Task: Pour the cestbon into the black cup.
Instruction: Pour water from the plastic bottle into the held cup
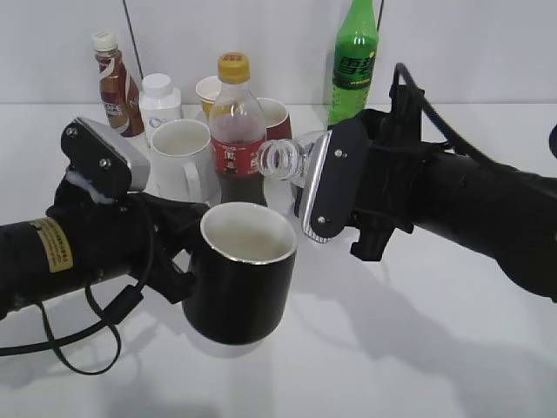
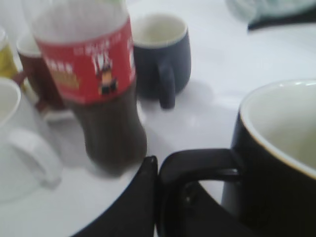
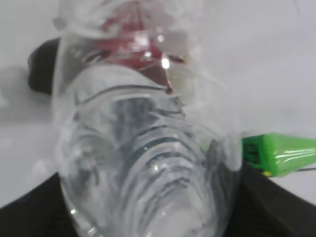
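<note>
The black cup is held above the table by my left gripper, which is shut on its handle; its white inside shows in the left wrist view. My right gripper is shut on the cestbon, a clear capless bottle lying about level with its open mouth pointing left, above and behind the cup's rim. The bottle's ribbed body fills the right wrist view. It has no label.
Behind stand a cola bottle with red label, a white mug, a tall green soda bottle, a brown drink bottle, a white jar and a dark grey-blue mug.
</note>
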You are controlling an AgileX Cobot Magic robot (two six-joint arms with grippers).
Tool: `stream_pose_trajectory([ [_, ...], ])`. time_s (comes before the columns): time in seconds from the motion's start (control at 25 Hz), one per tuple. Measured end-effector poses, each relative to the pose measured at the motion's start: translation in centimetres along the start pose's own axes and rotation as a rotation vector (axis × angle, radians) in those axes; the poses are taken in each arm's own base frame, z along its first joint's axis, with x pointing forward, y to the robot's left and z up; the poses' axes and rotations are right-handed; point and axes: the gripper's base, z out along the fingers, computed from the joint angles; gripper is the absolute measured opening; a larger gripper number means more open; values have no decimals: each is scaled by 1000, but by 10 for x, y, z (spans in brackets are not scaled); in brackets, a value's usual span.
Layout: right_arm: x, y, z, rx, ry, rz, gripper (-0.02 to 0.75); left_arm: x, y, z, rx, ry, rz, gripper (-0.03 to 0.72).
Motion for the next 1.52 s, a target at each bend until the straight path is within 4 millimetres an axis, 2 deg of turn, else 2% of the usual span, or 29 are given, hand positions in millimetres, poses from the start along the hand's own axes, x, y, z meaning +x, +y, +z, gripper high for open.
stream_pose_trajectory([
  [0.28,-1,-10,-1,107,-2,-185,484,2,-1,6,7,-36,-10,47],
  [0.56,-5,-12,-1,135,-40,-305,484,-12,1,11,5,-105,-4,47],
  [0.88,-8,-16,-2,189,-45,-374,484,-15,2,12,2,-117,-5,47],
  [1.08,-7,-16,-2,192,-41,-378,484,-15,2,12,2,-117,-5,47],
  [1.52,-3,-15,-1,172,1,-271,484,-15,2,12,2,-117,-5,47],
])
